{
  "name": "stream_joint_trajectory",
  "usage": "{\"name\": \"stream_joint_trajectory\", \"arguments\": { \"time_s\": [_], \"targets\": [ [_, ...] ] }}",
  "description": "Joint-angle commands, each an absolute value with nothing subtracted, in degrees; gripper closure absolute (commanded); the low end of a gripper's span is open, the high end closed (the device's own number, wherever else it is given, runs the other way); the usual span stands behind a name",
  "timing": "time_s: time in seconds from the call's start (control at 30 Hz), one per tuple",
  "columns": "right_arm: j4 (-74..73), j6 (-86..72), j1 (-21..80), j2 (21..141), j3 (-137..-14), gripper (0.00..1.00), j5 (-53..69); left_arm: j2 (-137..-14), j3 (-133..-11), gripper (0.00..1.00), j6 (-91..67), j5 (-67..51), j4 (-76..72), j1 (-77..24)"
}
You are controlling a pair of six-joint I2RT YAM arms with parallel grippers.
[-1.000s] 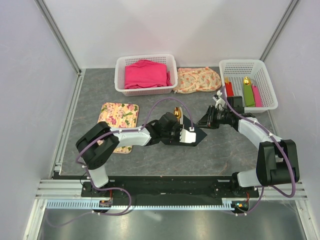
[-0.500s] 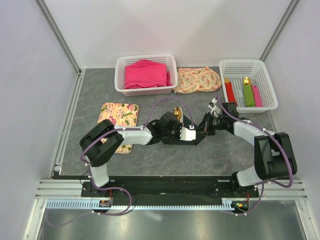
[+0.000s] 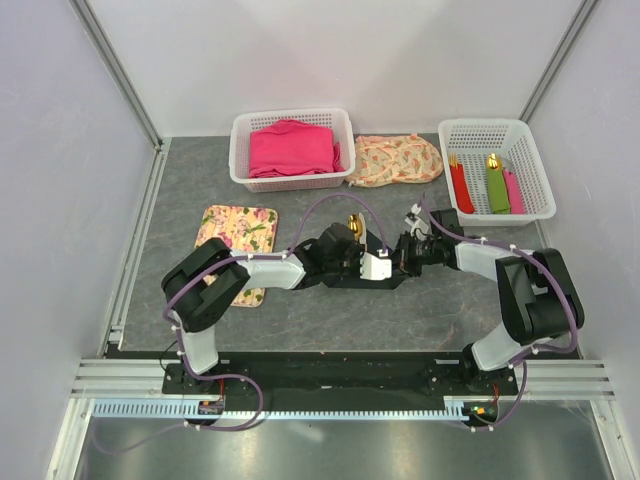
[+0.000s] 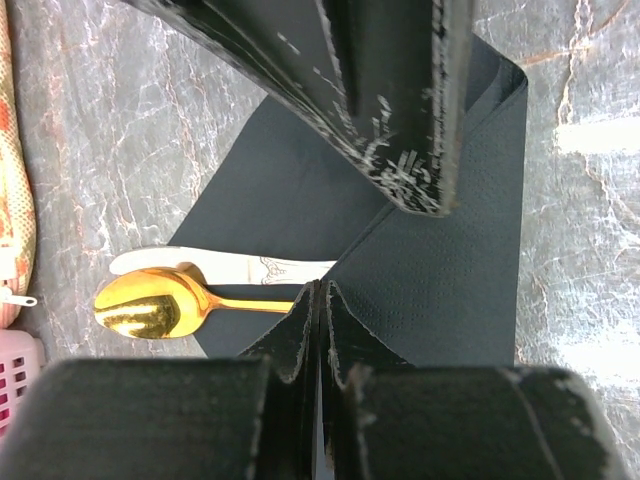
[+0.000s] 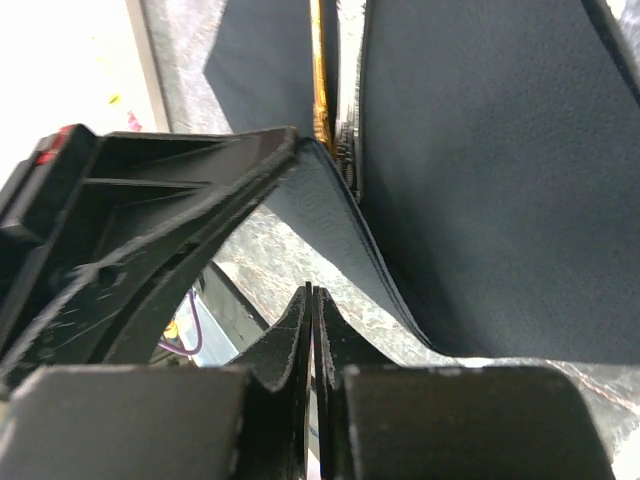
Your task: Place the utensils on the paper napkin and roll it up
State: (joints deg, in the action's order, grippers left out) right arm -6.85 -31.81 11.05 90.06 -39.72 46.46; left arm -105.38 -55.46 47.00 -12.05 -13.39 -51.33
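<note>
Paper napkin (image 4: 440, 270), black and matte, lies at the middle of the grey table with one flap folded over and raised off the surface. The left gripper (image 4: 318, 295) is clenched on an edge of that napkin, its fingertips meeting right at the fold. The right gripper (image 5: 312, 295) comes in from 3 o'clock with its fingers pressed together clear of the raised flap; no paper is caught between them.

The utensils lie on the napkin. A gold spoon (image 4: 150, 303) and a silver piece (image 4: 230, 265) touching it poke out of its 11 o'clock side.

A floral mat (image 3: 238, 240) sits at 9 o'clock from the napkin. Farther back are:
- a white basket (image 3: 237, 150) holding a pink cloth (image 3: 290, 148), at 11 o'clock;
- a floral fabric piece (image 3: 395, 160), at 12 o'clock;
- a second basket (image 3: 536, 170) with red (image 3: 458, 180), green (image 3: 497, 190) and pink rolls (image 3: 513, 190), at 2 o'clock.
</note>
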Motion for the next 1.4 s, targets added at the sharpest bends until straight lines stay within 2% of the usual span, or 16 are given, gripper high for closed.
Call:
{"name": "stream_joint_trajectory", "arguments": {
  "time_s": [0.0, 0.27, 0.37, 0.47, 0.5, 0.67, 1.0, 1.37],
  "targets": [
    [-4.8, -31.6, 12.0, 92.3, -39.7, 0.94, 45.7, -106.2, -57.1, 0.98, 48.2, -11.4, -16.7, -50.8],
    [-5.0, -31.1, 12.3, 94.8, -40.1, 0.96, 43.8, -106.0, -57.0, 0.98, 48.1, -11.6, -16.8, -50.6],
    [-5.1, -31.1, 12.3, 95.4, -40.3, 0.96, 43.3, -104.9, -57.1, 0.92, 47.2, -11.6, -16.4, -50.6],
    [-5.1, -30.9, 12.4, 96.1, -40.4, 0.97, 42.8, -102.8, -57.4, 0.80, 45.1, -11.6, -15.0, -50.5],
    [-5.3, -30.8, 12.3, 96.2, -40.5, 0.97, 42.6, -102.2, -57.4, 0.72, 44.0, -11.7, -14.4, -50.5],
    [-5.4, -30.8, 12.5, 96.6, -40.8, 0.97, 42.4, -97.1, -57.0, 0.48, 39.7, -12.7, -8.8, -50.0],
    [-5.4, -30.9, 12.4, 96.6, -41.2, 0.97, 42.3, -95.4, -58.8, 0.47, 33.1, -20.9, 2.8, -49.2],
    [-5.5, -30.9, 12.8, 96.3, -41.7, 0.97, 42.9, -103.7, -67.1, 0.51, 27.9, -21.4, 7.5, -48.4]
  ]
}}
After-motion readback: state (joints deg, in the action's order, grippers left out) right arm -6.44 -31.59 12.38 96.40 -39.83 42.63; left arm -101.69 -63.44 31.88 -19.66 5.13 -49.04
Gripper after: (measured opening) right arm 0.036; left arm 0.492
